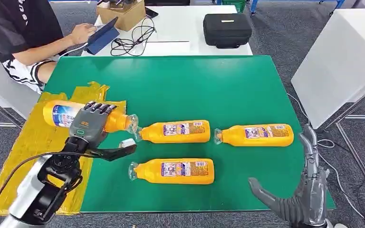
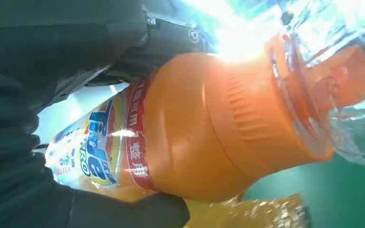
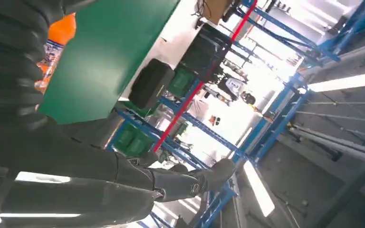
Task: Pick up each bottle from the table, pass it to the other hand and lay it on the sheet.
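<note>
On green table, three bottles; left hand holds a fourth bottle.

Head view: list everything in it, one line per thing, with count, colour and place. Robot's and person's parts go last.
Bottles: four, orange with clear caps. One in the left hand, over the sheet; three lying on the mat: two in a row at centre and right, one nearer the robot.
Sheet: one, yellow, crinkled, at the mat's left edge.
Mat: one, green, covering the table.
Case: one, black, on the white table behind.
Cardboard box: one, brown, same table.
Tablet: one, dark blue, under the person's hand.
Cables: black, beside the tablet.
Person: one, black shirt, seated far left.
Left hand: grey, grips a bottle.
Right hand: dark, fingers apart, holding nothing, at the mat's near right corner.
</note>
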You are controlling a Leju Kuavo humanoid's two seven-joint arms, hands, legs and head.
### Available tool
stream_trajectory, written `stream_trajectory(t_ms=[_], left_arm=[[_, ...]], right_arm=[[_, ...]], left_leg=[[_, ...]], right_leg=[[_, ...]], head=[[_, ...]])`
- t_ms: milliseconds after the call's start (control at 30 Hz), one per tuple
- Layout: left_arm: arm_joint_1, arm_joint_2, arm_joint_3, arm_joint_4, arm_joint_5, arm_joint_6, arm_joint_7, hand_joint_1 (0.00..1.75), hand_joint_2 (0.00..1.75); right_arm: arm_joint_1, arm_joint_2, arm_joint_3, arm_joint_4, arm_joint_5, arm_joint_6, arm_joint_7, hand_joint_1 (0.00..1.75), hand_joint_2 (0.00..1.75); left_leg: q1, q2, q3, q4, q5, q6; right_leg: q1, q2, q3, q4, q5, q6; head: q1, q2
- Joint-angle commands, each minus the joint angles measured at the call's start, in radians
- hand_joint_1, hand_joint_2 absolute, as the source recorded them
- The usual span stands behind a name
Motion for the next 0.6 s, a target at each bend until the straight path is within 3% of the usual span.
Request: stream_trajectory(t_ms=[33,300,600], left_arm=[[-0.005,-0.02,0.055,0.042,0.0,-0.098,0.066,1.75,1.75],[-0.051,-0.057,0.05,0.114,0.0,-0.12,0.024,1.75,1.75],[-0.171,-0.122,-0.028,0.4,0.0,-0.101,-0.022,1.75,1.75]], right_arm=[[-0.02,0.084,-0.035,0.025,0.042,0.047,0.037,0.0,1.75],[-0.059,0.127,-0.075,0.044,0.055,0.047,0.051,0.0,1.75],[-0.132,0.188,-0.098,0.08,0.073,0.087,0.08,0.0,1.75]], left_leg=[[0.0,0.001,0.002,-0.001,-0.001,-0.001],[0.0,-0.001,0.002,-0.001,0.0,-0.001],[0.0,-0.003,0.003,-0.001,0.001,-0.001]], right_leg=[[0.0,-0.001,0.002,-0.001,0.0,0.001],[0.0,-0.002,0.003,-0.001,0.0,0.001],[0.0,-0.004,0.004,-0.002,0.0,0.001]], head=[[0.0,0.0],[0.0,0.0],[0.0,0.0]])
